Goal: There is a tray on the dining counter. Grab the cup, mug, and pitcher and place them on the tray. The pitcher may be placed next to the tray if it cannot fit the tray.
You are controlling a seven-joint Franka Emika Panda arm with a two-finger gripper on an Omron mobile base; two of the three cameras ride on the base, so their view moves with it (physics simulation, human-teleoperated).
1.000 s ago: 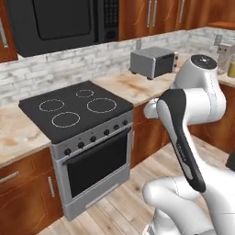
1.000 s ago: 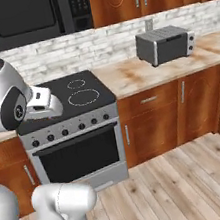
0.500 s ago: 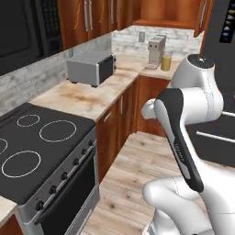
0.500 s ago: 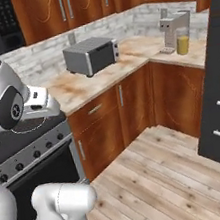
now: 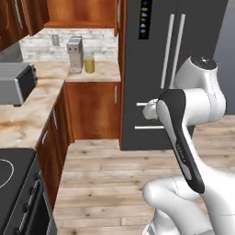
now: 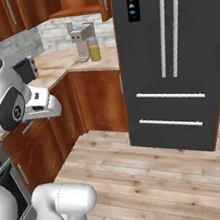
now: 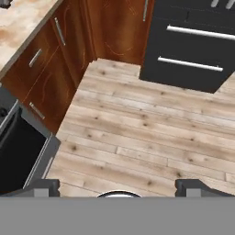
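Fingers [image 7: 46, 187] stand wide apart at the bottom of the hand view, one tip at lower left and the other at lower right, with nothing between them but the wood floor [image 7: 137, 133] below. The gripper [image 7: 118, 188] grips nothing.

At the top of the hand view runs the dark fridge [image 7: 193, 50] with two pale bar handles, and wood cabinets [image 7: 50, 69] fill the upper left, a strip of counter [image 7: 18, 23] above them. The dark stove [image 7: 18, 156] front sits at lower left.

In the left base view the pitcher [image 5: 89, 64], a clear glass with yellow liquid, stands in the upper left of the frame on the back counter [image 5: 103, 71], just beside a grey coffee machine [image 5: 75, 54] on its left. The right base view shows the same pitcher [image 6: 94, 51] near top centre, again just right of the machine [image 6: 83, 41]. A grey toaster oven [image 5: 16, 83] sits at the left edge of the left base view. The fridge [image 6: 174, 55] fills the upper right of the right base view.
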